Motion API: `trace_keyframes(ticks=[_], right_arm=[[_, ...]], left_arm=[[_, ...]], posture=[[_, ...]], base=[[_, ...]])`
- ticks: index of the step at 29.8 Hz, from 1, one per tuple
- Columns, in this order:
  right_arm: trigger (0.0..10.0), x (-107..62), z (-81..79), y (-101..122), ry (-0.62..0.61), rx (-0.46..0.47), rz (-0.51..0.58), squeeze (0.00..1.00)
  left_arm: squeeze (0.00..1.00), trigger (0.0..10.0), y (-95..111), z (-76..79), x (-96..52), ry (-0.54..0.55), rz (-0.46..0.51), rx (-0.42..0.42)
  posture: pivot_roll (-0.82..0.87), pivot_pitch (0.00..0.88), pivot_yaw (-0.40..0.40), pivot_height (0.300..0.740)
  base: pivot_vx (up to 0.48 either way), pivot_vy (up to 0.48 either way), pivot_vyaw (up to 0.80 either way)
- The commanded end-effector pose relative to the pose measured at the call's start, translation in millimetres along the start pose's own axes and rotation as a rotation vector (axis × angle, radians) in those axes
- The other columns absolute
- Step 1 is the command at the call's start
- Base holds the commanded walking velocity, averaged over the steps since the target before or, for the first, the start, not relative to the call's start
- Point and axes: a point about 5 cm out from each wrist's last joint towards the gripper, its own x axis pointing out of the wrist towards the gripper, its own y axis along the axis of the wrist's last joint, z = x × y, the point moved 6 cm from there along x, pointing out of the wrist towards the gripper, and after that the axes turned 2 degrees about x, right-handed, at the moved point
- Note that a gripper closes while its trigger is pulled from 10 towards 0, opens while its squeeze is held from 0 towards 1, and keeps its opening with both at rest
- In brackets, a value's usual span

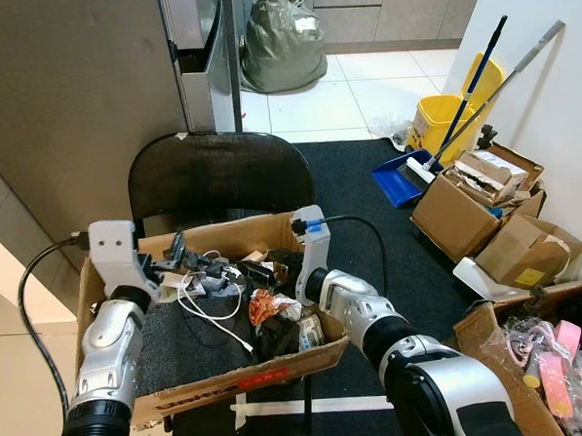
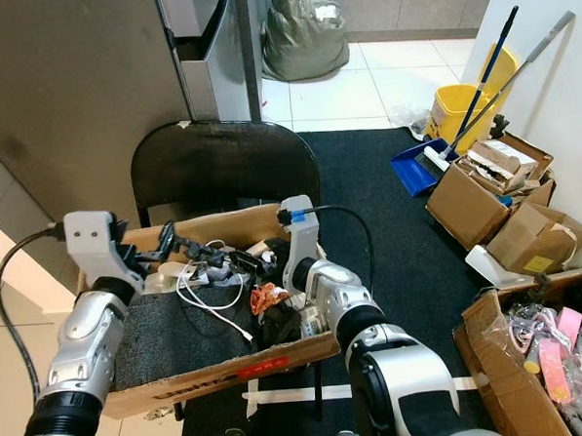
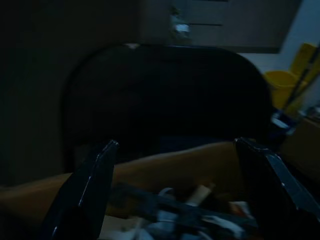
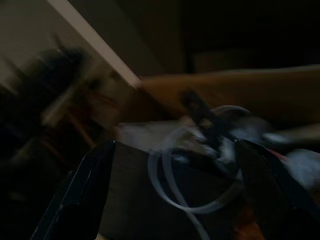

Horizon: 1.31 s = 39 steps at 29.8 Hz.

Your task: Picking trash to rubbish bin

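A cardboard box of trash rests on a black chair. In it lie a white cable, a crumpled red and white wrapper and several dark bits on a dark mat. My left gripper hovers open over the box's back left corner, holding nothing. My right gripper is open too, low over the clutter at the back right, pointing toward the cable loop. In the left wrist view, the fingers stand wide apart before the box's far wall.
A grey cabinet stands behind the chair on the left. A full grey-green bag sits on the tiled floor beyond. To the right are a yellow mop bucket, a blue dustpan and several cardboard boxes.
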Motion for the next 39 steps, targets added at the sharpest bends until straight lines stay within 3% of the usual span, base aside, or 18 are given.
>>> trace_keyframes(ticks=[1,8,13,19,21,26,28,31,34,35,36,39], right_arm=[[10.0,1.4,-5.7,11.0,0.048,0.067,0.058,0.00],[10.0,-5.5,-5.5,20.6,0.110,0.215,0.147,0.00],[10.0,-9.0,-5.8,14.9,0.133,0.226,0.132,0.00],[10.0,-12.9,6.3,-0.3,0.041,0.203,0.083,0.00],[10.0,-22.2,25.8,-15.9,-0.091,0.188,0.036,0.00],[10.0,-35.8,46.8,-31.9,-0.233,0.188,-0.005,0.00],[10.0,-54.5,67.5,-51.8,-0.376,0.173,-0.067,0.00],[10.0,-63.0,75.1,-60.2,-0.431,0.165,-0.094,0.00],[10.0,-99.9,97.7,-96.9,-0.608,0.138,-0.222,0.00],[10.0,-99.9,97.7,-96.9,-0.608,0.138,-0.222,0.00],[10.0,-115.5,104.4,-111.0,-0.670,0.126,-0.272,0.00],[10.0,-124.1,106.9,-119.1,-0.697,0.126,-0.297,0.00]], left_arm=[[0.00,10.0,-16.7,14.0,-1.0,-0.039,-0.069,-0.013],[0.00,10.0,-23.4,38.2,-3.8,-0.116,-0.091,-0.037],[0.00,10.0,-27.1,45.3,-5.4,-0.137,-0.107,-0.049],[0.00,10.0,-31.6,44.8,-6.1,-0.132,-0.128,-0.049],[0.00,10.0,-34.1,43.8,-7.5,-0.127,-0.136,-0.052],[0.00,10.0,-39.6,42.7,-10.1,-0.122,-0.152,-0.057],[0.00,10.0,-47.3,41.0,-13.9,-0.114,-0.176,-0.063],[0.00,10.0,-50.8,40.0,-15.8,-0.109,-0.188,-0.064],[0.00,10.0,-64.1,31.1,-23.4,-0.079,-0.231,-0.062],[0.00,10.0,-64.1,31.1,-23.4,-0.079,-0.231,-0.062],[0.00,10.0,-71.2,25.8,-27.8,-0.062,-0.256,-0.062],[0.00,10.0,-77.1,21.7,-31.7,-0.051,-0.276,-0.056]], posture=[[0.10,0.037,0.000,0.740],[0.10,0.036,0.000,0.740],[0.10,0.041,0.003,0.740],[0.10,0.043,0.005,0.740],[0.10,0.046,0.005,0.740],[0.10,0.047,0.004,0.740],[0.10,0.049,0.005,0.740],[0.10,0.051,0.006,0.740],[0.10,0.054,0.007,0.740],[0.10,0.054,0.007,0.740],[0.10,0.054,0.007,0.740],[0.10,0.056,0.007,0.740]], base=[[-0.480,0.000,0.00],[-0.480,0.000,0.00],[-0.480,0.000,0.00],[-0.479,0.000,0.00],[-0.474,0.000,0.00],[-0.469,0.000,0.00],[-0.461,0.000,0.00],[-0.460,0.000,0.00],[-0.459,0.000,0.00],[-0.458,0.000,0.00],[-0.461,0.000,0.00],[-0.461,0.000,0.00]])
